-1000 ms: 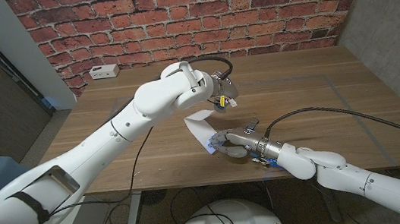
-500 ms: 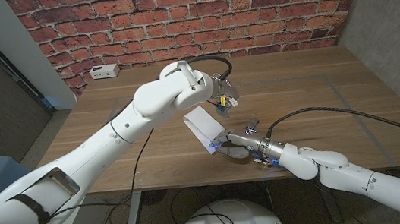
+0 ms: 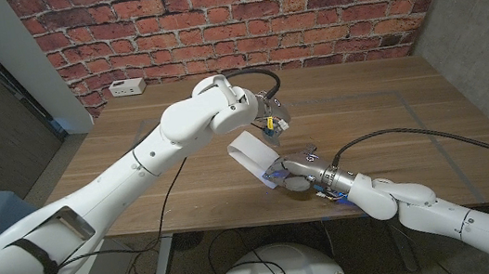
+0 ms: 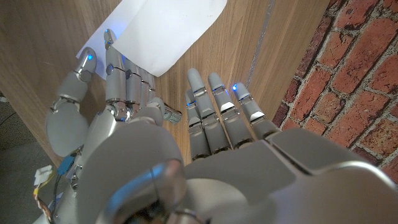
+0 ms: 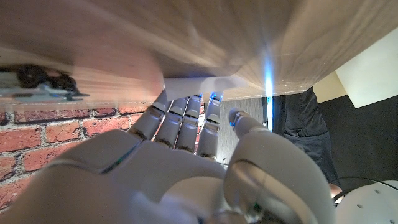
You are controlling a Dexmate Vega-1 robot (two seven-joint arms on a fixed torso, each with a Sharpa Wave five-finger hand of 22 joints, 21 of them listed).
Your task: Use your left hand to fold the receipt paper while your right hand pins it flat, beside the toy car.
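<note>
The white receipt paper (image 3: pixel 251 153) lies near the table's front edge, its far end lifted and curled over. My right hand (image 3: pixel 292 174) holds its near end, just lifting it off the wood, with fingers stretched out (image 5: pixel 186 121) to the white paper (image 5: pixel 199 83). My left hand (image 3: pixel 267 120) hovers just behind the curl with straight fingers (image 4: pixel 217 115) and holds nothing. The curled paper (image 4: pixel 168 31) sits just beyond those fingertips; I cannot tell whether they touch it. A small dark olive shape (image 3: pixel 304 191) under the right hand may be the toy car.
A small white box (image 3: pixel 127 87) stands at the back left corner of the wooden table (image 3: pixel 382 111). A brick wall (image 3: pixel 239 16) runs behind it. The table's front edge lies right under my right wrist.
The paper's far end has risen off the table and curled toward my right hand. My left hand has drifted slightly left. The right hand has risen slightly, taking the near end with it.
</note>
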